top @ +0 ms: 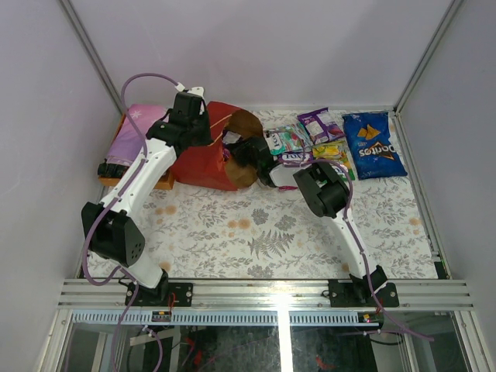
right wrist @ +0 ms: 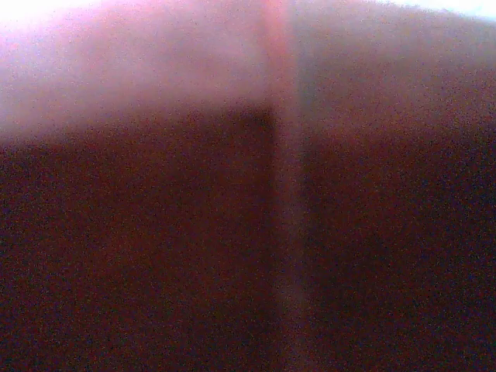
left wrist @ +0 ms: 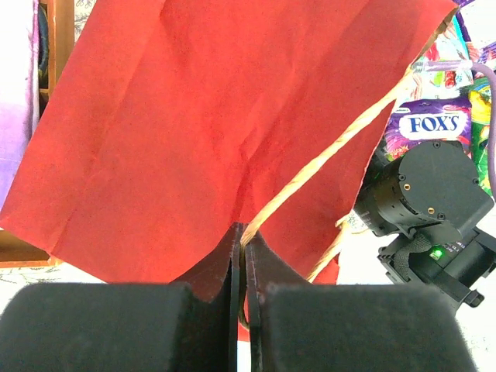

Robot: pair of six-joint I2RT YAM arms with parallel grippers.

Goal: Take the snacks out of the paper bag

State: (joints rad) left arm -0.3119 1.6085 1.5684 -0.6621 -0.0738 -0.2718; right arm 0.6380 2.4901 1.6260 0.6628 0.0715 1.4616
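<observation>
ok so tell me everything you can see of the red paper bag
The red paper bag lies on its side on the flowered tablecloth, its mouth turned right and its brown kraft inside showing. The paper looks matte and creased, with a tan twisted string handle. The jaws of the left arm are shut on that handle. The right arm reaches into the mouth, its jaws hidden inside. Snack packets lie just right of it.

Robot lab test cell. Boxed in by plain pale wall panels [top: 256,46] and an aluminium extrusion frame [top: 267,293]. Left arm [top: 147,167] and right arm [top: 349,232] bolted to the front rail. Leaf-print tablecloth [top: 256,232] as work surface. Purple cable [top: 147,75] looped in the open.
</observation>
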